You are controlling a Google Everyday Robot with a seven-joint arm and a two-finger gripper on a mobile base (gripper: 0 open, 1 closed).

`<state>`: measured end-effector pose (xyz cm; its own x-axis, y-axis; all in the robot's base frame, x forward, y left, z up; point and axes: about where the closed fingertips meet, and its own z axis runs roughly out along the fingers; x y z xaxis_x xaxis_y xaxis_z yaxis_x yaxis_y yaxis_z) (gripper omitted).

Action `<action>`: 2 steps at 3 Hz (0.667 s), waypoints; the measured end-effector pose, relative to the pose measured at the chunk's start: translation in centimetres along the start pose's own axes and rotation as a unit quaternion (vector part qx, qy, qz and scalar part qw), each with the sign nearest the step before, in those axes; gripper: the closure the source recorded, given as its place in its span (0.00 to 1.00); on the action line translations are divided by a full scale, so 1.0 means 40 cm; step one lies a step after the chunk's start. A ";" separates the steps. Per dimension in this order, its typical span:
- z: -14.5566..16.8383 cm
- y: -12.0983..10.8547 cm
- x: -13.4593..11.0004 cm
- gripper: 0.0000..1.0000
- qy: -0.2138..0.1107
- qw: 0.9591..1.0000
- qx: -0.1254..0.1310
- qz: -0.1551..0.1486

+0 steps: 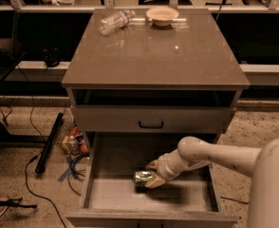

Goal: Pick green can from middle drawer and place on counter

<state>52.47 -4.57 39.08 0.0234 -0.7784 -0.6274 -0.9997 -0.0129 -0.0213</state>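
Grey-brown table [153,56] above, open middle drawer [106,196] below: the end effector [150,175] meets the green can [142,177] on the drawer floor.
The can lies on its side near the drawer's centre, its long axis running left to right, roughly in line with the forearm, and its silver end points left, away from the wrist. The single arm reaches in from the right and slopes down over the drawer's edge. The end effector sits right at the can's right end; it is closing on the can.
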 end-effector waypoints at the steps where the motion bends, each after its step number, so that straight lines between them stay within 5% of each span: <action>1: -0.120 0.020 0.000 1.00 -0.022 0.999 0.027 -0.004; 2: -0.304 0.053 -0.023 1.00 -0.045 0.997 0.061 -0.024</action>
<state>50.21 -11.50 49.07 0.0765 -0.7192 -0.6906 -0.9891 0.0324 -0.1434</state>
